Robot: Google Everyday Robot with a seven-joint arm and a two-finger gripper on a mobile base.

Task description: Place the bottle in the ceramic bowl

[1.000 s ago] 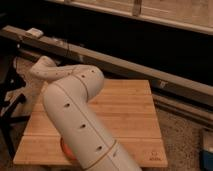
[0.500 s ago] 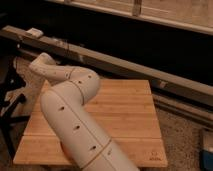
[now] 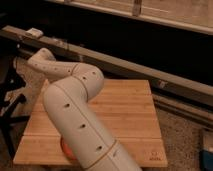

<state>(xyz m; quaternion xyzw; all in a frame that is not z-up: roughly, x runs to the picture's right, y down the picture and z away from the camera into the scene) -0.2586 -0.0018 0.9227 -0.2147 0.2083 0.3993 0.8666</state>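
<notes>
Place: you face a lab or workshop test space, not a home.
Furniture: one butcher-block wooden table stands alone on a speckled hard floor.
Background: a long metal rail crosses dark wall panels.
Left edge: black stand legs.
Robot: the gripper is hidden from you, past the far end of the white arm at the table's back-left corner.

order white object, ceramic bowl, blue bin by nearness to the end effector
The end effector is at the table's far left.
1. ceramic bowl, front edge under arm
2. white object, ledge well behind
3. blue bin, floor far right
</notes>
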